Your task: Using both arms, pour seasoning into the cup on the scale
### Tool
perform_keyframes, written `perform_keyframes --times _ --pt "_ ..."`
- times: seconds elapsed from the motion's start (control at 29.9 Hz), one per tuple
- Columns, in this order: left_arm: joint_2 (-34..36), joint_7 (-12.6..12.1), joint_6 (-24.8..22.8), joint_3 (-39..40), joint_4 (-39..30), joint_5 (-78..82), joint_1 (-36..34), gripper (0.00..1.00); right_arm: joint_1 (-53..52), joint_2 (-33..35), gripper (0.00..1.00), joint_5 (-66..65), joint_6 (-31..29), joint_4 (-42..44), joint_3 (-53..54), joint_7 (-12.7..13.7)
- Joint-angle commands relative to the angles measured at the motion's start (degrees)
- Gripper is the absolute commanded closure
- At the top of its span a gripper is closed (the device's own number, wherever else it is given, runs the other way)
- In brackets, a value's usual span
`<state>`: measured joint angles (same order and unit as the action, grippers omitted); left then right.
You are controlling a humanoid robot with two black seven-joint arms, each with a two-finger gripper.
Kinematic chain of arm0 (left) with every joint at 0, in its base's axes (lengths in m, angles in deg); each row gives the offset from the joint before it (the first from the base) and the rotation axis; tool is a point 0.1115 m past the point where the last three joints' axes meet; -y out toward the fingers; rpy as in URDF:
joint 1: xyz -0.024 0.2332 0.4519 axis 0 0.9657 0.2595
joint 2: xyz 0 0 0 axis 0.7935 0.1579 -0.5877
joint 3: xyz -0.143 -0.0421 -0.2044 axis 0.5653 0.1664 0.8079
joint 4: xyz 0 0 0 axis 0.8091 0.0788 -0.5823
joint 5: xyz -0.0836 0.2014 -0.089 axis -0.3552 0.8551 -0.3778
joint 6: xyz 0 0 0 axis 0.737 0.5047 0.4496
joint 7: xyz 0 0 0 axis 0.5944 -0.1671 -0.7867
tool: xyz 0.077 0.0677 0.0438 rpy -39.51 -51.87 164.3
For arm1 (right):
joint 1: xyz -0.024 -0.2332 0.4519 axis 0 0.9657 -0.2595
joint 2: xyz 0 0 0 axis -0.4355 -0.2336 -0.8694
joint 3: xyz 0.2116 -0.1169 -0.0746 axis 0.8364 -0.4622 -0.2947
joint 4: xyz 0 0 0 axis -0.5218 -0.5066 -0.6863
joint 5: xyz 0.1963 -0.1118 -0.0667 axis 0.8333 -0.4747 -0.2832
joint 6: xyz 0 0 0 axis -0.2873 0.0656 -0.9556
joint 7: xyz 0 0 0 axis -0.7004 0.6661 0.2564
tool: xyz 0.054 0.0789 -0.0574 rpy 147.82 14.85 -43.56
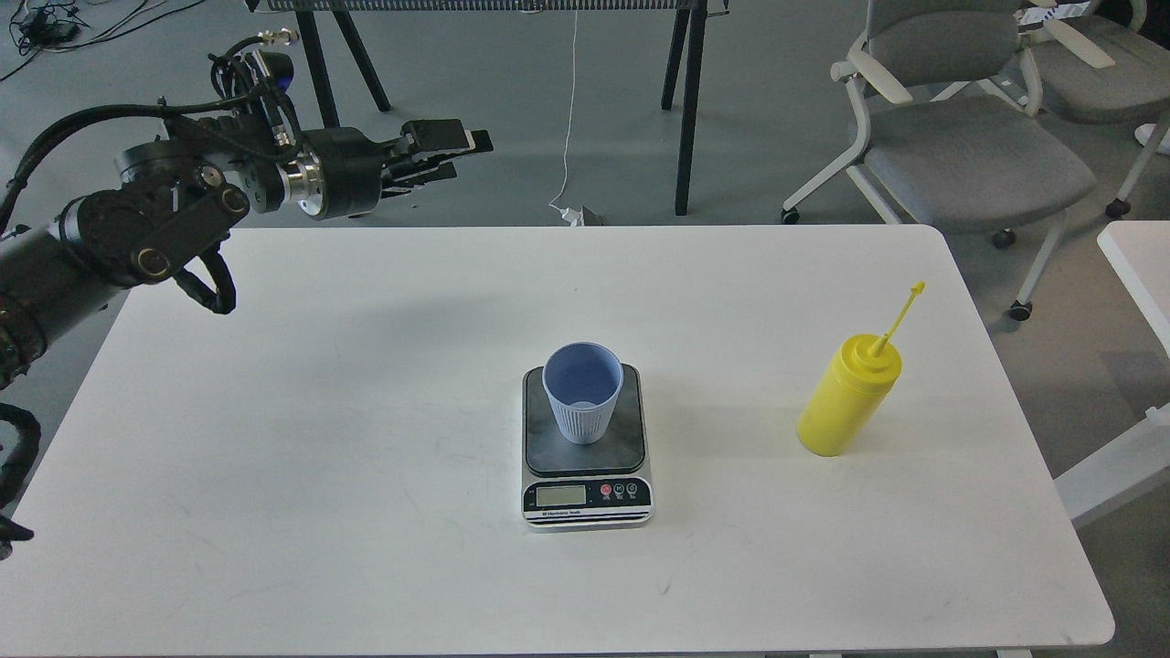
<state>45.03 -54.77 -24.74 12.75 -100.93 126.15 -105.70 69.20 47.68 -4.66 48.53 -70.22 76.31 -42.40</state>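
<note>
The light blue ribbed cup [582, 402] stands upright on the dark platform of the scale [587, 498], near the middle of the white table [320, 411]. The cup looks empty. The yellow seasoning bottle [848, 395] stands upright at the right of the table, its thin cap strap sticking up and right. My left gripper [457, 153] hovers high beyond the table's far left edge, pointing right, well away from cup and bottle and holding nothing. Its fingers are apart. My right arm and gripper are out of view.
Grey office chairs [969, 146] stand beyond the table's far right corner. Black stand legs [686, 110] and a white cable are on the floor behind the table. Another white table's edge [1133, 265] shows at the right.
</note>
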Motion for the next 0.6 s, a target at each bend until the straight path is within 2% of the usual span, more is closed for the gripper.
perform_keyframes --times 0.0,0.2,0.4,0.57 --pt "0.1 0.0 0.0 1.1 0.0 -3.0 -0.4 0.25 -6.7 1.0 0.03 -0.2 0.0 2.2 -2.0 0.1" --pt "0.1 0.0 0.0 1.3 0.0 -6.5 -1.4 0.25 -24.4 -0.7 0.02 -4.3 0.0 4.6 -11.0 0.2" --pt "0.0 0.0 0.0 4.1 0.1 -7.4 -1.4 0.24 -45.5 -13.2 0.02 -15.9 0.0 13.1 -23.1 0.1" --pt "3.8 0.0 0.0 7.3 0.1 -7.6 0.8 0.24 -53.0 -24.0 0.02 -16.5 0.0 24.4 -28.4 0.0"
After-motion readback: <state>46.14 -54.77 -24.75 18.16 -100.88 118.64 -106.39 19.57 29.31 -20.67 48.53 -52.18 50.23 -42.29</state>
